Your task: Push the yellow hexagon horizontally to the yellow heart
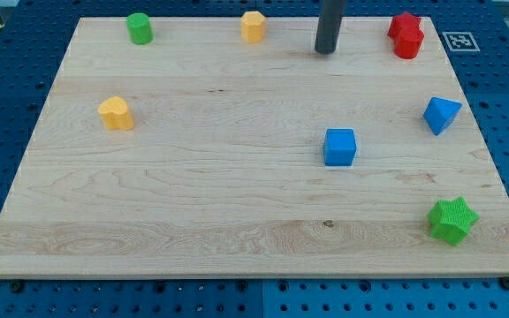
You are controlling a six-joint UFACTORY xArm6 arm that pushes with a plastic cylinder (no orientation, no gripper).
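The yellow hexagon [253,26] stands near the board's top edge, left of centre. The yellow heart [116,113] lies lower down at the view's left. My tip [326,49] rests on the board near the top edge, to the right of the yellow hexagon and apart from it by a clear gap. The rod rises out of the view's top.
A green cylinder [140,27] stands at the top left. Red blocks [406,35] sit at the top right. A blue triangle [441,115] is at the right, a blue cube [339,147] near the middle, a green star [452,220] at the bottom right.
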